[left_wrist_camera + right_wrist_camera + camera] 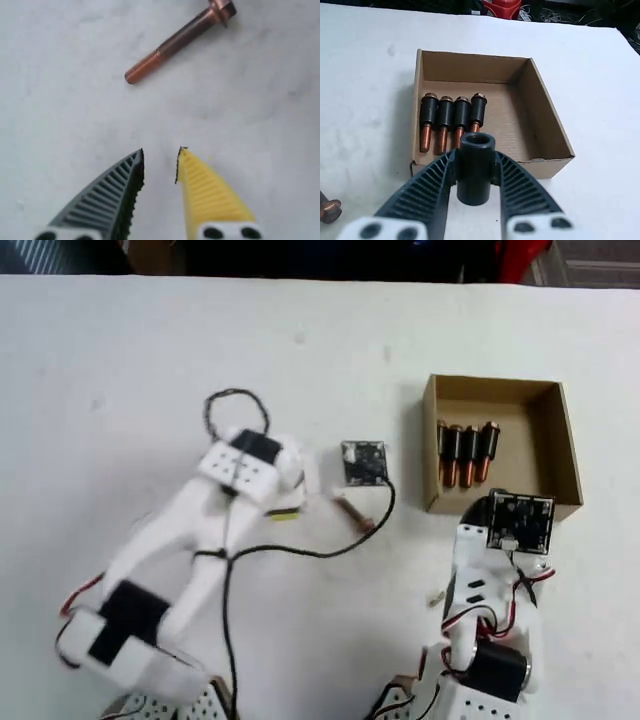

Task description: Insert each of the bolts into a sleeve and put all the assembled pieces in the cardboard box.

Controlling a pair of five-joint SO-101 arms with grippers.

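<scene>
A copper bolt [177, 40] lies loose on the white table [150, 350], just ahead of my left gripper [160, 165]. That gripper is open, with nothing between its grey and yellow fingers. From above, the bolt [352, 512] is between the two arms, right of the left gripper [298, 502]. My right gripper [475, 175] is shut on a black sleeve [475, 167], held upright just in front of the cardboard box [545, 125]. Several assembled pieces [451, 117] lie side by side along one wall of the box [560, 440]. The bolt's head [329, 211] shows off to the side.
The left arm's camera board [363, 462] and its black cable [300, 550] hang just above the bolt. A small pale scrap [435, 598] lies beside the right arm [490, 590]. The far half of the table is open, and a dark room edge runs behind it.
</scene>
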